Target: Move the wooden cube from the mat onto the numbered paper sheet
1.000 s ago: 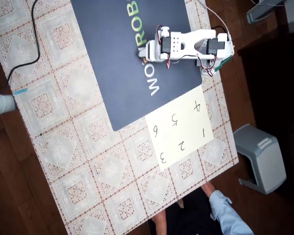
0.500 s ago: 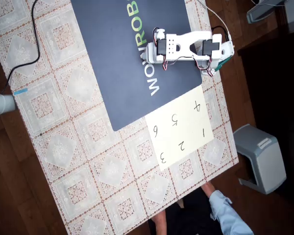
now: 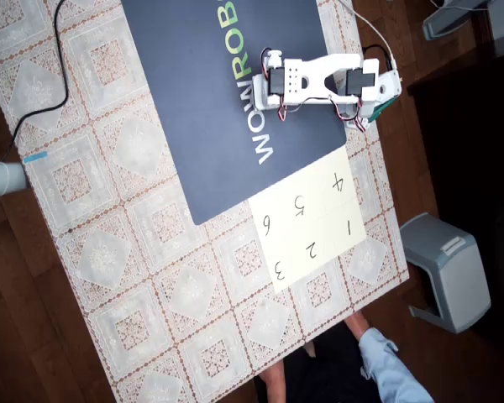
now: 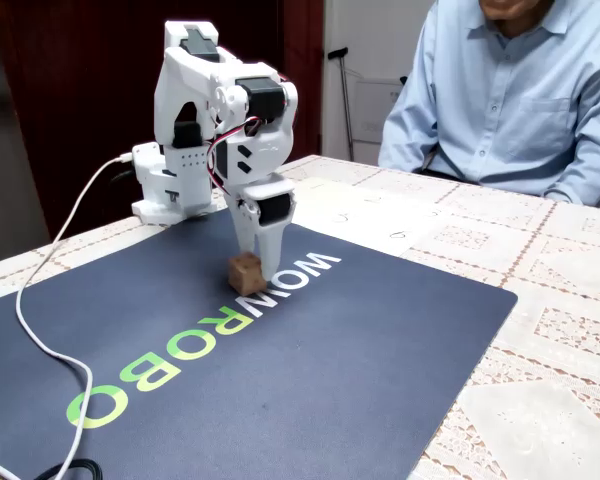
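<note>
The wooden cube rests on the dark navy mat next to the white "W" of its lettering. My white gripper points straight down with its fingertips closed against the cube's sides. From above, the gripper hangs over the mat and hides the cube. The pale yellow numbered paper sheet lies at the mat's lower right corner in the overhead view, with nothing on it. In the fixed view the sheet lies behind the mat.
The arm's base stands at the mat's right edge. A white cable runs across the mat's left part. A person in a blue shirt sits behind the table. A grey stool stands off the table's right side.
The arm has drawn back slightly to the right in the overhead view and looks more upright, with the gripper tip now a little nearer the base.
</note>
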